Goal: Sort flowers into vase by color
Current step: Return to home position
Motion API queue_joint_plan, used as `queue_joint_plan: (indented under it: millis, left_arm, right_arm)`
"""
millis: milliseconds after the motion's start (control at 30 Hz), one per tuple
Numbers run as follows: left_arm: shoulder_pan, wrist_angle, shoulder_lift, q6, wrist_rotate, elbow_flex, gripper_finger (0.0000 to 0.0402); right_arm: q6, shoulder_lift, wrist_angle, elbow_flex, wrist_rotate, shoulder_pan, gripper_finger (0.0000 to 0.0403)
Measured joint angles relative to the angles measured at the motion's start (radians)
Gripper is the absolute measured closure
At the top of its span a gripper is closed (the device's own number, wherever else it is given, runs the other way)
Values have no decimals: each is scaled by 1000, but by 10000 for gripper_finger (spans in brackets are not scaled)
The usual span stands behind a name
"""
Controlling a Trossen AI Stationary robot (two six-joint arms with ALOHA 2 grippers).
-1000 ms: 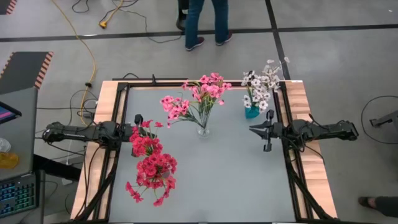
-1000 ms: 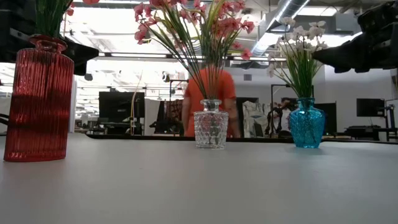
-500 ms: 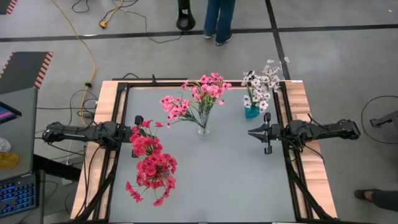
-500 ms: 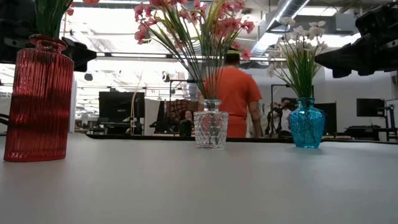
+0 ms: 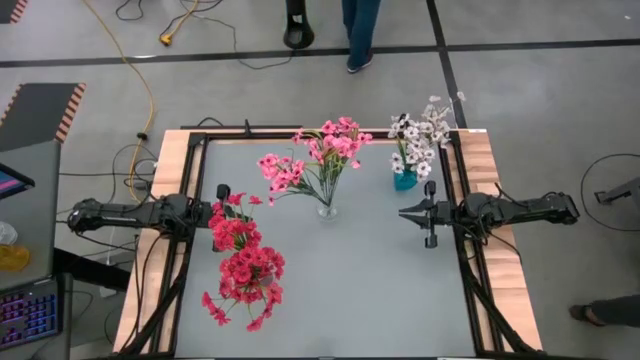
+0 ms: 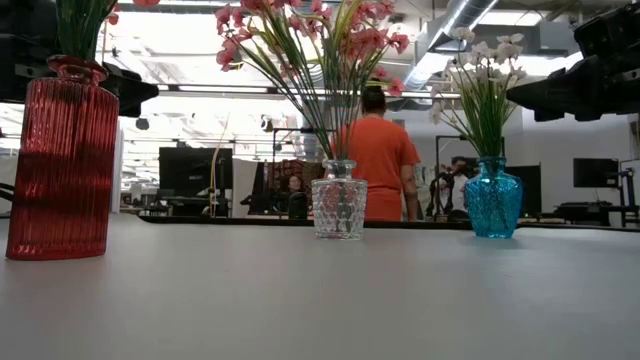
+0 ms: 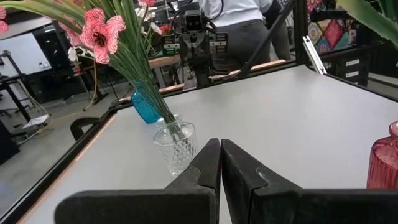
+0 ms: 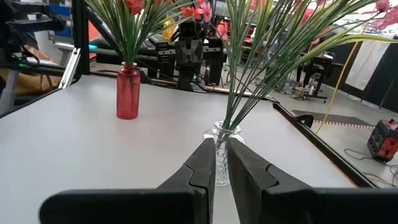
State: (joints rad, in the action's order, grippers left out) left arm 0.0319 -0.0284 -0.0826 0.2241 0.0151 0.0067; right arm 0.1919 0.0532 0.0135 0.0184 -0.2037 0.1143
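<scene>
Three vases stand on the grey table. A ribbed red vase (image 6: pixel 62 160) near the left edge holds the red flowers (image 5: pixel 243 262). A clear glass vase (image 6: pixel 339 200) at the middle holds the pink flowers (image 5: pixel 320 160). A blue vase (image 6: pixel 493 200) at the far right holds the white flowers (image 5: pixel 418 140). All stems stick into the vase mouths. My left gripper (image 7: pixel 219 144) hovers shut at the left edge, beside the red blooms. My right gripper (image 8: pixel 221 144) hovers shut at the right side, pointing at the clear vase (image 8: pixel 225 130). Neither holds anything.
A black frame (image 5: pixel 462 180) and wooden strips border the table. A person in an orange shirt (image 6: pixel 380 150) stands beyond the far edge. The near half of the table (image 5: pixel 370 300) is bare grey surface at the middle and right.
My right gripper has dipped slightly and stays shut. The person behind the table has walked from behind the clear vase toward the right. The vases and flowers have not moved.
</scene>
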Motion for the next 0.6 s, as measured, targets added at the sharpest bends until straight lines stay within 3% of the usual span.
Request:
queue_joint_plan:
  millis: [600]
  left_arm:
    - [0,0,0,-2,3,0,401]
  right_arm:
    - [17,0,4,0,-29,-56,334]
